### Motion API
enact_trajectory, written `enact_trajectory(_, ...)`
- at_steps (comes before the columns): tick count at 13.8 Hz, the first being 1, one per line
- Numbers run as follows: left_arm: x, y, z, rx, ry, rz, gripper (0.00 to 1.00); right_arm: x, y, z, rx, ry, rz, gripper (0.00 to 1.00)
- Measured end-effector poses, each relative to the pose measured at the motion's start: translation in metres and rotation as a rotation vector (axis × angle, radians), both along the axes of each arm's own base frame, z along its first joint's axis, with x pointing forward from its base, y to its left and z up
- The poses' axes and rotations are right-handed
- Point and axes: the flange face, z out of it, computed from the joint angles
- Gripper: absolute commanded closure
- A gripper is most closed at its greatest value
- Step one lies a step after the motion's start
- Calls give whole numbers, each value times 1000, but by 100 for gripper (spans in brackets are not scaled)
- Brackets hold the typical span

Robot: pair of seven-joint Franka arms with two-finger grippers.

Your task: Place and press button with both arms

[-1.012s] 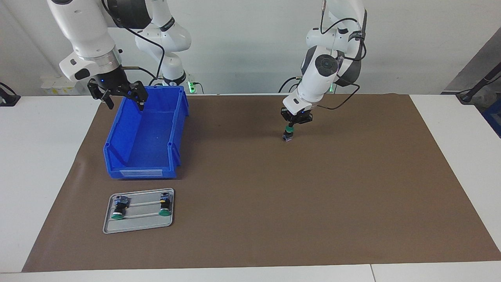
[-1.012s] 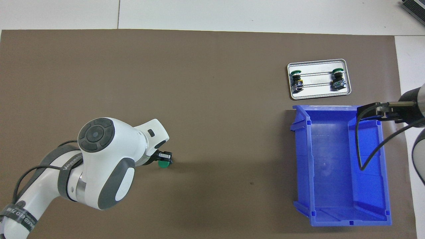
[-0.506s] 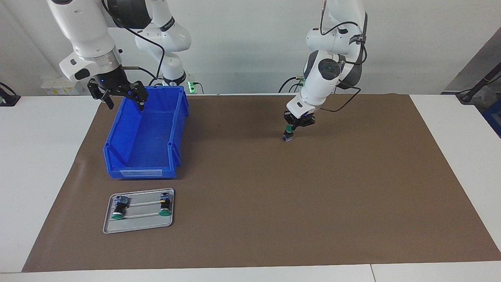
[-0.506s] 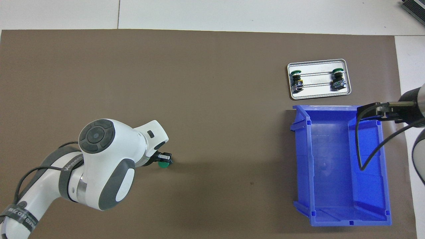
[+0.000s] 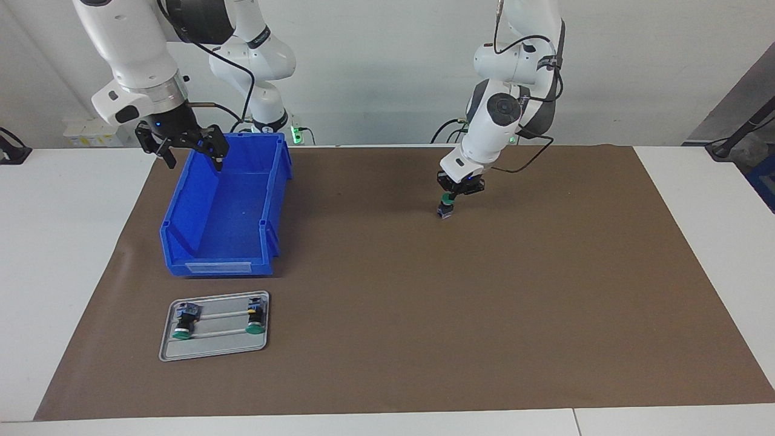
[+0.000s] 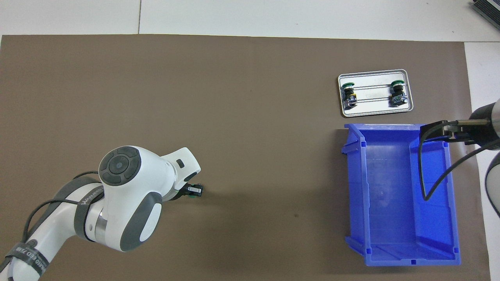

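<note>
The push-button [image 5: 446,208] is standing upright on the brown mat [image 5: 545,303], toward the left arm's end. It looks light, rigid and top-heavy, so gripping its black barrel seems wiser than the slick green cap. The left gripper [image 5: 448,195] is pointing straight down, fingertips together just above that cap. The right gripper [image 5: 191,156] is waiting with fingers spread above the blue bin's [image 5: 181,242] rim.

a white table [image 5: 72,254] carries a brown mat [image 5: 424,315] bearing a blue bin [image 5: 224,212], a metal tray [image 5: 213,345] and the upright button [image 5: 446,209].
</note>
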Motion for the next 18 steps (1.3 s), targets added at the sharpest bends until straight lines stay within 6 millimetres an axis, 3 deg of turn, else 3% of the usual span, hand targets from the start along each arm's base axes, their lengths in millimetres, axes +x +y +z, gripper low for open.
enact_trajectory(14, -8, 2, -5, -13, -62, 5, 100, 0, 0, 0, 0, 0, 0, 0)
enact_trajectory(18, 7, -5, 13, -26, -64, 4, 100, -1, -2, 0, 0, -1, -3, 0)
